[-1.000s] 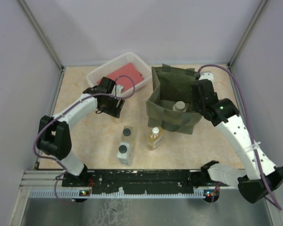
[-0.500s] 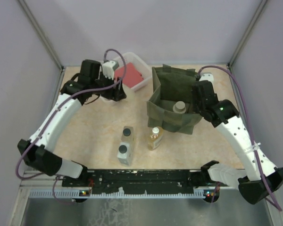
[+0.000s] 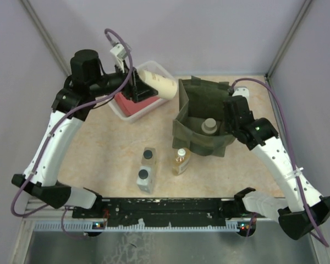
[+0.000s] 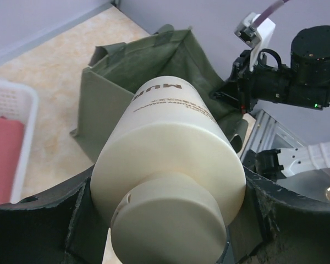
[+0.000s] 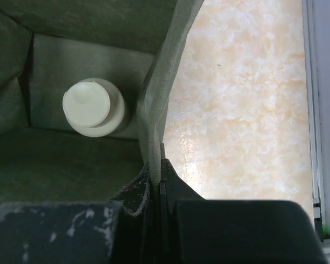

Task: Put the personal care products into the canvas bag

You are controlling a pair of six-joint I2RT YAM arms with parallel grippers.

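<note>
Beige tabletop point(image 3: 99, 154) is sitting between lilac walls point(image 3: 181, 33). Left gripper point(image 3: 136, 89) is clamping a cream bottle point(image 3: 157, 83); right gripper point(image 5: 158, 160) is pinching the bag point(image 3: 191, 93) wall tight.

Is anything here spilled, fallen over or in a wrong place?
Nothing stands out. The held cream bottle lies sideways only because the left gripper holds it. The right gripper pinches the wall of the canvas bag, a second cream bottle stands upright inside, and no spill shows.

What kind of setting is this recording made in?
Probably a robot lab test cell: plain panel walls box in the tabletop; left arm and right arm are bolted to a metal rail.
</note>
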